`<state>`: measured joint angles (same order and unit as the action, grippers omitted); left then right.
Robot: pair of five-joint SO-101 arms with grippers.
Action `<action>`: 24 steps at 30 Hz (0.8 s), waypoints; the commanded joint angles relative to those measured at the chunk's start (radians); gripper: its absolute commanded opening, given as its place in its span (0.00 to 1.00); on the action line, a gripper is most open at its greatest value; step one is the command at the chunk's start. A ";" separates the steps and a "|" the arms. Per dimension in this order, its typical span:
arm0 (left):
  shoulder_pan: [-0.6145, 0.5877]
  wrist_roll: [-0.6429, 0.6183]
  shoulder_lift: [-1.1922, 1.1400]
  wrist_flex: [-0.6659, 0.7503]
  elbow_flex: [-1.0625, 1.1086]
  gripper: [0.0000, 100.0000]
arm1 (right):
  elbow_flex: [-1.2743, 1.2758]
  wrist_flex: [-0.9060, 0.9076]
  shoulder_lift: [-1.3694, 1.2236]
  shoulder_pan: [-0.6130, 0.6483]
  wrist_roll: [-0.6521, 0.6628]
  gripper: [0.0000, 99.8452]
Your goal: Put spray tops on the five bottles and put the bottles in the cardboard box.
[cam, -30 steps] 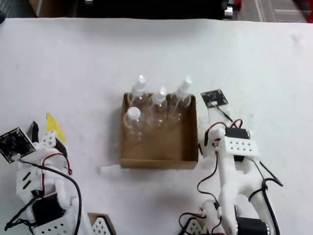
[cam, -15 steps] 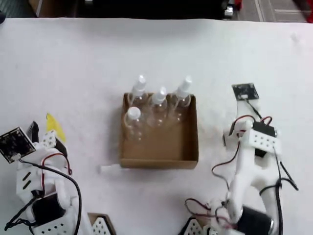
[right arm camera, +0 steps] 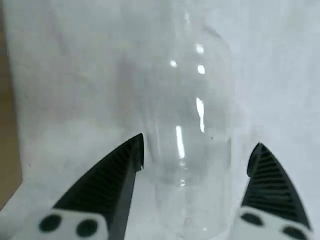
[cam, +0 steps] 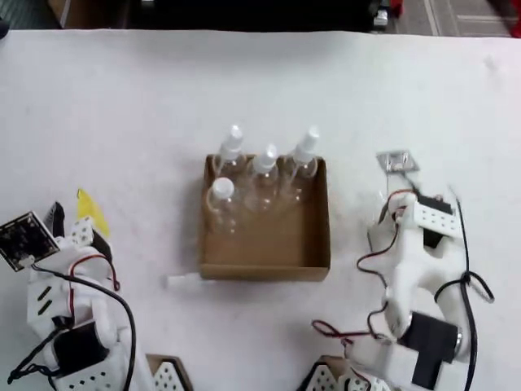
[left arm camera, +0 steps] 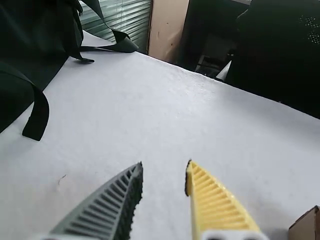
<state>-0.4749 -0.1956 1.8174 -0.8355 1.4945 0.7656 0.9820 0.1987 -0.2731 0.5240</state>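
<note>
The cardboard box [cam: 313, 236] sits mid-table with several clear bottles upright in its back half. Three of them [cam: 264, 167] carry white spray tops; the front-left bottle [cam: 221, 195] has a round white top. Another clear bottle [right arm camera: 190, 120] lies on the white table between the fingers of my right gripper [right arm camera: 197, 150], which is open around it with gaps on both sides. The right arm [cam: 415, 244] stands just right of the box. My left gripper [left arm camera: 162, 172] is open and empty, low over the table at the front left, its yellow finger [cam: 91, 208] pointing away from me.
A thin white piece [cam: 181, 282] lies in front of the box's left corner. A brown box wall [right arm camera: 7, 150] runs beside the loose bottle. Dark bags and straps [left arm camera: 35, 60] lie beyond the table's far left edge.
The right arm has swung from beside the box's right wall out to the right and a little toward the back. The left arm has not moved.
</note>
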 commanded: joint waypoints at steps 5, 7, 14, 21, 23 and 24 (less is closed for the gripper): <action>0.013 0.014 0.012 0.031 -0.009 0.14 | -0.342 0.243 0.104 0.090 -0.061 0.29; 0.013 0.014 0.012 0.031 -0.009 0.14 | -0.456 0.266 0.058 0.122 -0.084 0.29; 0.013 0.014 0.012 0.031 -0.009 0.14 | -0.853 0.406 -0.351 0.206 -0.086 0.28; 0.013 0.014 0.012 0.031 -0.011 0.14 | -1.165 0.521 -0.685 0.188 -0.098 0.19; 0.013 0.014 0.012 0.031 -0.011 0.14 | -1.212 0.550 -0.731 0.180 -0.087 0.22; 0.013 0.014 0.012 0.031 -0.011 0.14 | -1.229 0.558 -0.748 0.179 -0.087 0.23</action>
<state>-0.4749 -0.1956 1.8174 -0.8324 1.4945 -0.3621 1.5006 -0.5271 -0.0767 0.4273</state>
